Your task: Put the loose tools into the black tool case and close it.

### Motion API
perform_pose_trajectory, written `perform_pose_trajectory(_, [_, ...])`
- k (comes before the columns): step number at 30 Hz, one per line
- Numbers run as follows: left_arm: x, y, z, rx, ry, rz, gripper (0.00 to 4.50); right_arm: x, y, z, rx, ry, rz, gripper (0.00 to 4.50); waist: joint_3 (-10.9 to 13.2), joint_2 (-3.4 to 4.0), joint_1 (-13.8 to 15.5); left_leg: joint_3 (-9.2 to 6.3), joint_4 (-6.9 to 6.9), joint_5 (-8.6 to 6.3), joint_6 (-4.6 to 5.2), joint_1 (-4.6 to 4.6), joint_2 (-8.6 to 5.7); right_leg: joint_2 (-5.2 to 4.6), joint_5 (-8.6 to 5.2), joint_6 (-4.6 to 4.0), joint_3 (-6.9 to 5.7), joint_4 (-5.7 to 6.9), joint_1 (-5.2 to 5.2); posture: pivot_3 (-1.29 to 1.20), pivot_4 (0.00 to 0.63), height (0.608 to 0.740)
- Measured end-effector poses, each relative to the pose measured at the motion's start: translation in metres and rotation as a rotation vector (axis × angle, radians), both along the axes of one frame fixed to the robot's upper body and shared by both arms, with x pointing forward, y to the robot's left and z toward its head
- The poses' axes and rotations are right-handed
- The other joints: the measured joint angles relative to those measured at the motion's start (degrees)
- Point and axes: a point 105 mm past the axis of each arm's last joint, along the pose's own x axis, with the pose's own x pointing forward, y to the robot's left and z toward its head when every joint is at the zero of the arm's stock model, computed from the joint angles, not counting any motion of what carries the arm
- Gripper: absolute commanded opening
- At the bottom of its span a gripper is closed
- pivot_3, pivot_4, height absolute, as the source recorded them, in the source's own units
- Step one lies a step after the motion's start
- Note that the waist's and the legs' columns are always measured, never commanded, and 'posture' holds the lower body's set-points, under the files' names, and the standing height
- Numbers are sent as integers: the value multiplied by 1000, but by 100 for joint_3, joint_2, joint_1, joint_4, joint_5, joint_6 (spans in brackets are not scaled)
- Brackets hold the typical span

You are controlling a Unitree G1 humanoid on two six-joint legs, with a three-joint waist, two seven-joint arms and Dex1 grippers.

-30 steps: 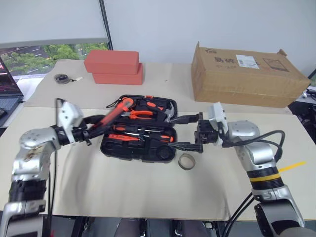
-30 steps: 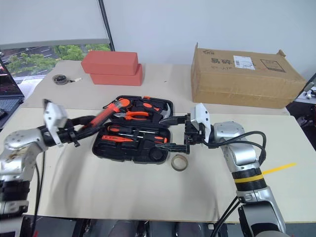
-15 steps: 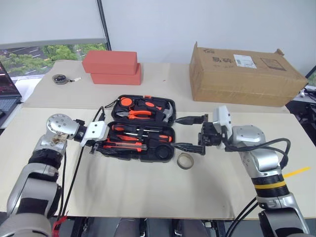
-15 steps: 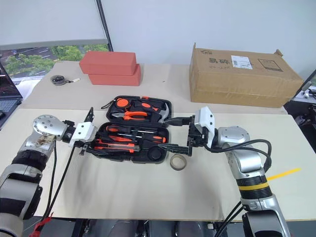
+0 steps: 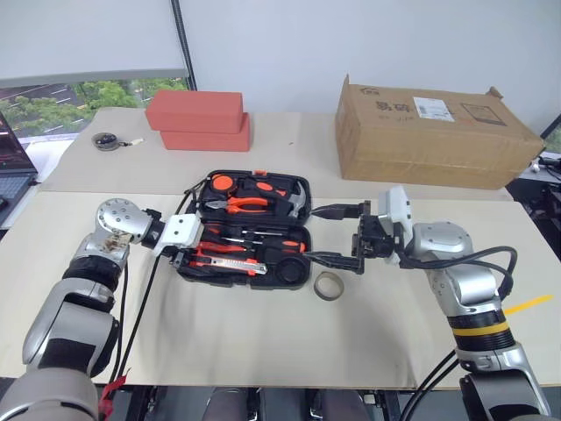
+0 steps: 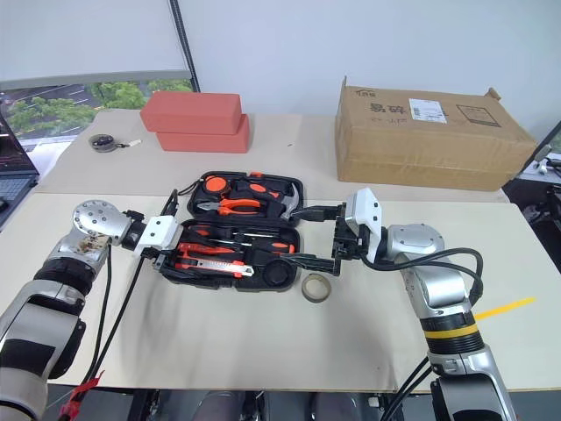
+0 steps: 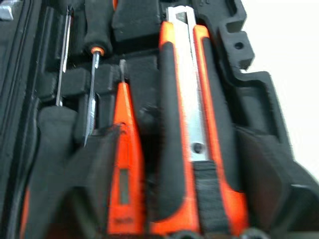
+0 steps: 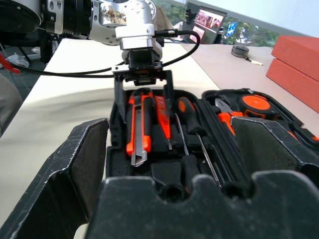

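The black tool case [image 5: 296, 274] lies open in the middle of the table. A black-orange utility knife [image 7: 192, 114] and a slim orange tester pen [image 7: 123, 164] rest in its front slots, with two screwdrivers [image 8: 192, 122] beside them. My left gripper [image 5: 193, 249] is open at the case's left end, its fingers [image 8: 118, 99] straddling the knife and pen without gripping them. At the case's right end my right gripper [image 5: 337, 234] is open with nothing in it. A tape ring [image 5: 330, 285] lies on the table by the case's front right corner.
A hammer [image 5: 294, 200] and pliers [image 5: 241, 203] sit in the case's rear half. Two stacked red boxes [image 5: 200, 120] stand at the back left, with a small dark disc [image 5: 109, 140] beside them. A big cardboard box [image 5: 429, 132] is at the back right.
My left gripper came down from above the case with the utility knife, laid it in the front slot and opened. The right gripper stayed where it was.
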Motion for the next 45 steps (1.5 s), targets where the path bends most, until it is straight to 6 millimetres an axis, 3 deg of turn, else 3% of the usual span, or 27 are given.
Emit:
perform_pose_trajectory(5, [1, 0, 4, -58, 13, 20, 4465, 0, 0, 0, 0, 1, 0, 4500, 0, 0, -17, 0, 2, 2, -3, -1, -1, 0, 0, 0, 0, 2, 0, 0, 150, 712])
perform_pose_trajectory(10, [3, 1, 43, -211, 36, 64, 4465, 0, 0, 0, 0, 0, 1, 4500, 0, 0, -17, -5, 28, -1, 2, -4, 3, 1, 2, 6, 0, 11, 4, 0, 150, 712])
perform_pose_trajectory(14, [-9, 6, 69, -230, 108, 70, 4465, 0, 0, 0, 0, 1, 1, 4500, 0, 0, -24, -5, 28, -3, 4, 3, 3, 1, 2, 8, 13, 12, 8, 0, 150, 712])
perform_pose_trajectory(16, [-13, 4, 71, -240, 135, 59, 4465, 1, 0, 0, 0, 2, 1, 4500, -1, 2, -18, -5, 28, -3, 4, 7, 2, 2, 2, 9, 14, 12, 11, 0, 150, 712])
perform_pose_trajectory(21, [-15, -19, 53, -314, 196, 7, 4465, 2, 1, -1, 5, 8, 2, 4500, -1, 2, 47, -8, 40, 0, 1, 1, -2, 9, 4, 13, 22, 13, 13, 0, 150, 712])
perform_pose_trajectory(24, [-16, -28, 41, -305, 174, -21, 3747, 2, 1, -1, 7, 9, 1, 4500, -1, 2, 47, -7, 40, 1, -2, 1, -2, 10, 6, 15, 25, 10, 14, 0, 150, 712])
perform_pose_trajectory(28, [-19, -35, 19, -291, 150, -45, 2226, 2, 1, -1, 7, 10, 0, 4500, -1, 2, 37, -4, 38, 6, -10, 1, -1, 11, 6, 13, 26, 11, 12, 0, 150, 712])
perform_pose_trajectory(29, [-19, -36, 16, -294, 147, -46, 2028, 2, 1, -1, 7, 10, -1, 4500, -1, 2, 37, -5, 38, 6, -10, 1, -1, 11, 6, 12, 25, 12, 12, 0, 150, 712])
perform_pose_trajectory(34, [-16, -38, 6, -308, 131, -31, 205, 3, 1, -1, 9, 9, -8, 4500, -1, 2, 39, -6, 40, -1, 2, 2, -1, 9, 7, 14, 24, 12, 13, 0, 150, 712])
perform_pose_trajectory(45, [-6, -31, -7, -277, 94, 27, 98, 3, 1, -1, 10, 8, -13, 4500, -1, 2, 38, -6, 40, -1, 3, 3, -1, 9, 8, 13, 23, 13, 15, 0, 150, 712])
